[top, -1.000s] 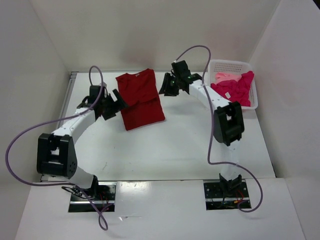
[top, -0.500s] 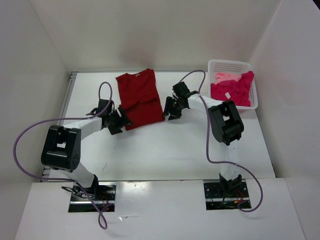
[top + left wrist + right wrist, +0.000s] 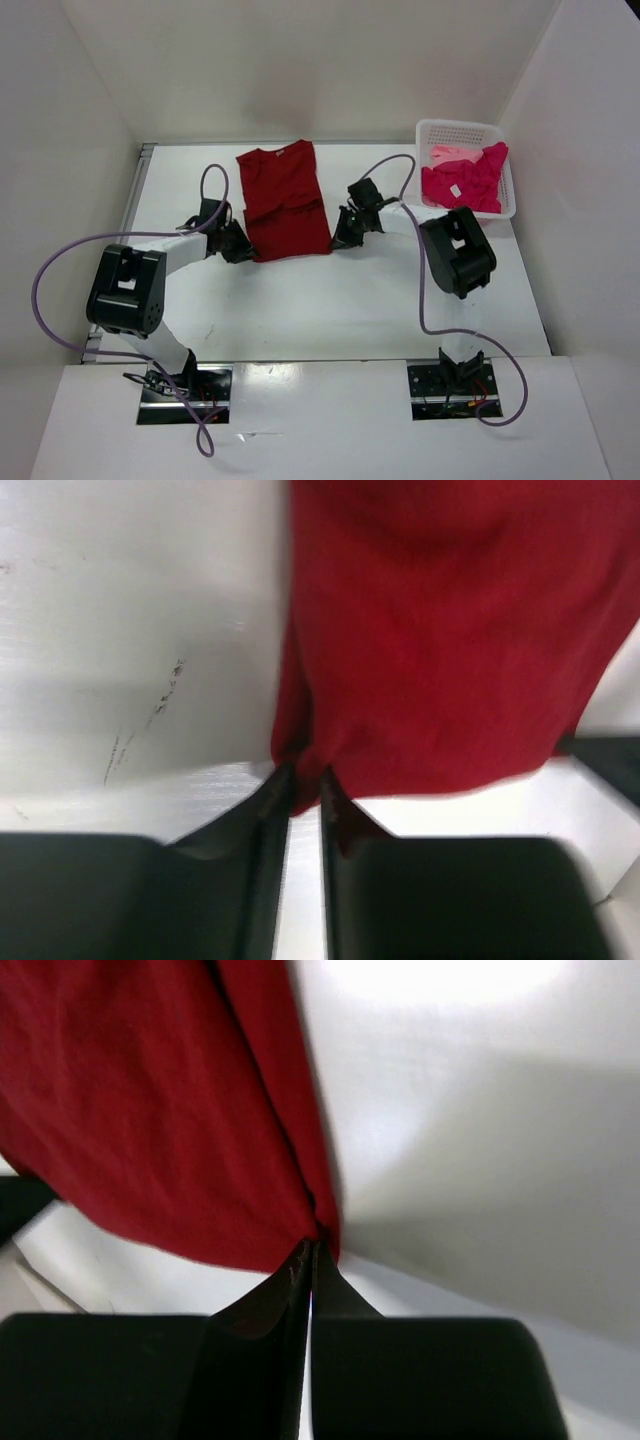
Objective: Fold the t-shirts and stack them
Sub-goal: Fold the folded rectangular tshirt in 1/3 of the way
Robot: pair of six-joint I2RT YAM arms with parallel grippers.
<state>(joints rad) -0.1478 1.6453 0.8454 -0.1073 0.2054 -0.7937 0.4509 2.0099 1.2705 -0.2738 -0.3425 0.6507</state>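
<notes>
The left tool (image 3: 305, 775) is clenched on the near-left corner of the dark red t-shirt (image 3: 285, 200). The right tool (image 3: 308, 1245) is clenched on its near-right corner, around the middle of the counter (image 3: 330, 300).

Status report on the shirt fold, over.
Left gripper shut on dark red shirt corner. Right gripper shut on the other. Pink shirts in basket. No obstruction seen.

Both arms are stretched out low. The left gripper (image 3: 237, 246) and right gripper (image 3: 341, 236) are each pinched onto the dark red t-shirt (image 3: 286, 200).
</notes>
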